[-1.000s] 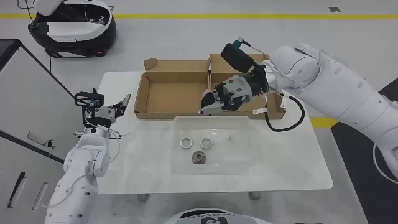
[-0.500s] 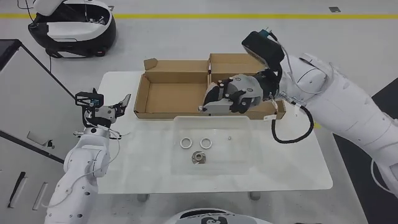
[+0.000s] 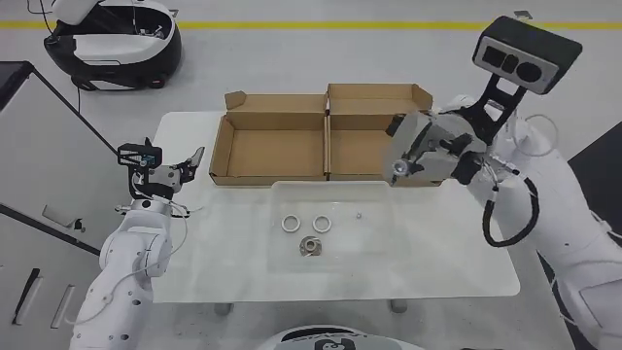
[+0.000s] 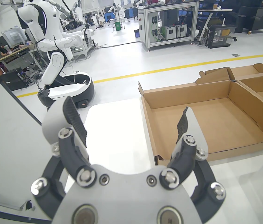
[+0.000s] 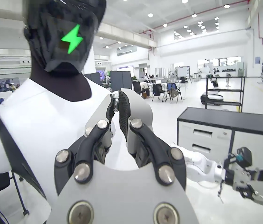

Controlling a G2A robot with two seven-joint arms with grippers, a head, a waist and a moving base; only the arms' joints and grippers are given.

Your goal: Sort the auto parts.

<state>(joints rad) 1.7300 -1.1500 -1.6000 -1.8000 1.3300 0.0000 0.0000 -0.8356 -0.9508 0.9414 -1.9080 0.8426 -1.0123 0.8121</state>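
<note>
When looking for the small silver metal bolt [image 5: 115, 104], find it up in the air, pinched between the two black ridged fingers [image 5: 124, 110] of the right gripper [image 5: 117, 99]. Nearly shut, with only the thin bolt in the gap. Held above the right brown cardboard box [image 3: 362, 148], by its near right corner, at the far side of the white table [image 3: 224, 253].

Find the left gripper [image 4: 127, 108] up over the left edge of the table, near the left brown cardboard box [image 3: 269, 153]. Spread wide open, holding nothing.

Look in the clear plastic tray [image 3: 418, 248] at the middle of the table, by the near edge, for two silver metal rings [image 3: 290, 223] side by side, one dark round gear-like part [image 3: 310, 245] just in front of them, and one tiny bit [image 3: 360, 217] toward the right edge, too small to tell.

Guess about the bolt: hard, light and smooth, so likely to slip or roll. Seems pinched at one end only, across the thread. Best to keep the squeeze firm, bring it low over the box floor, and only then let go, to stop any bounce. Same guess for the rings: stiff, thin and flat, so best grabbed across the rim from above.
</note>
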